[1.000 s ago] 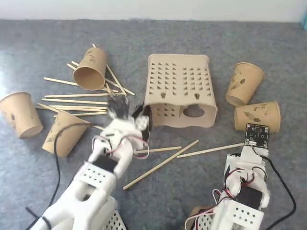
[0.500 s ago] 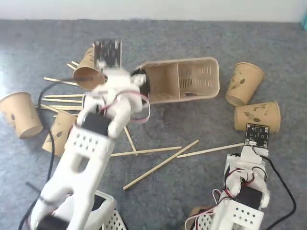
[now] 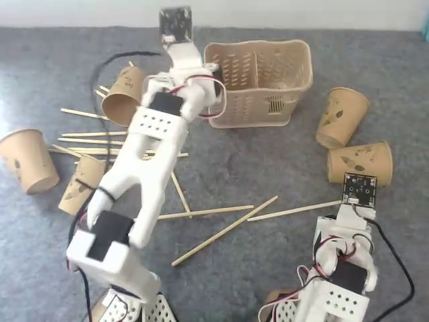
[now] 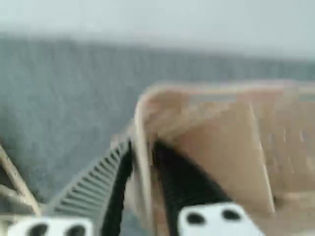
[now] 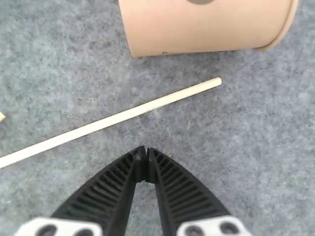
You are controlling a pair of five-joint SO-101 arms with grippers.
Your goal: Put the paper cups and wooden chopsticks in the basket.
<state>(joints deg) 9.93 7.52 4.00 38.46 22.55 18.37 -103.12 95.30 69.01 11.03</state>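
Observation:
The tan perforated basket [image 3: 258, 111] stands upright at the back centre. My left gripper [image 3: 209, 75] is opening on its near-left rim; in the left wrist view the fingers [image 4: 142, 162] straddle the basket wall [image 4: 216, 142]. Several paper cups lie on their sides: three at the left [image 3: 125, 97] [image 3: 27, 159] [image 3: 84, 184] and two at the right [image 3: 342, 117] [image 3: 358, 163]. Wooden chopsticks [image 3: 100, 141] lie scattered at the left, and more [image 3: 224, 230] [image 3: 295, 210] in the middle. My right gripper [image 5: 146, 157] is shut and empty, just short of a chopstick [image 5: 113, 118] and a cup [image 5: 206, 24].
Grey carpet covers the table. The left arm [image 3: 144, 161] stretches across the chopstick pile toward the basket. The right arm [image 3: 345, 255] sits at the front right, near the two right-hand cups.
The left arm swung away from the front with the basket in its grip, turning it from lying on its side to upright at the back. The right arm stayed still.

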